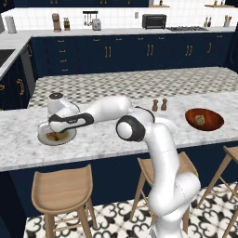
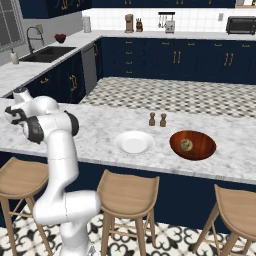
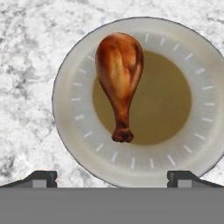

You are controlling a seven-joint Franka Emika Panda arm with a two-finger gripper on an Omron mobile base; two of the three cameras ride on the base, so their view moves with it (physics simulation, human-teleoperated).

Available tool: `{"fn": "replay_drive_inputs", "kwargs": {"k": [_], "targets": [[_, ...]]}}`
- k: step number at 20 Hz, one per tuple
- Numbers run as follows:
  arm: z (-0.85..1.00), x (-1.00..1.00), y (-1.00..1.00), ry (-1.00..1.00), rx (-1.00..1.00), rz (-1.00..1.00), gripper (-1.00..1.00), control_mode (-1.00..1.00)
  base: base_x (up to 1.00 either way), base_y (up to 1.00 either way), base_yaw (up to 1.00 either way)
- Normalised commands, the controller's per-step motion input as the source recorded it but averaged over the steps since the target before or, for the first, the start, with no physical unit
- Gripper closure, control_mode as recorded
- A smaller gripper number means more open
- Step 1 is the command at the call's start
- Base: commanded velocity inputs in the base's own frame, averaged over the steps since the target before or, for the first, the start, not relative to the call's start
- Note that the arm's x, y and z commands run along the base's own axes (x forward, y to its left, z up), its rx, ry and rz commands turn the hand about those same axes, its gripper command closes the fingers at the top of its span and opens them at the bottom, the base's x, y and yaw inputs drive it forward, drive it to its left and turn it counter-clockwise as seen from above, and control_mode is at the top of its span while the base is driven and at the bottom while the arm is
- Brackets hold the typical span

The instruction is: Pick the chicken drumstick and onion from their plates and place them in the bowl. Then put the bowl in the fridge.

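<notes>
Marble counter (image 1: 107, 135): grey-rimmed plate (image 3: 70, 113) holding chicken drumstick (image 3: 119, 74)
Gripper (image 3: 112, 177): spread wide above it, holding nothing
Bowl (image 2: 200, 150): onion (image 2: 186, 145) inside

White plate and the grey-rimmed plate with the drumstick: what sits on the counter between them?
Nothing rests there; in the right base view the marble counter left of the white plate is bare, and the arm crosses above that stretch toward the grey-rimmed plate holding the drumstick.

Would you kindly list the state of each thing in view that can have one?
Drumstick: lying on the grey-rimmed plate, not gripped.
Grey-rimmed plate: on the counter, holding the drumstick.
Onion: already in the bowl.
Bowl: on the counter, holding the onion.
White plate: empty, on the counter.
Gripper: open, above the drumstick.
</notes>
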Motion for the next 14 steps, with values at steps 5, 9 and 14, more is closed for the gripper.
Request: {"fn": "replay_drive_inputs", "kwargs": {"k": [5, 9, 14], "targets": [[-0.3, 0.0, -0.08, 0.0, -0.02, 0.0, -1.0, -1.0, 0.0, 0.0, 0.0], [-0.51, -0.08, -0.25, -0.03, 0.0, 0.0, -1.0, -1.0, 0.0, 0.0, 0.0], [-0.34, 0.19, -0.2, -0.1, 0.0, 0.0, -1.0, -1.0, 0.0, 0.0, 0.0]]}}
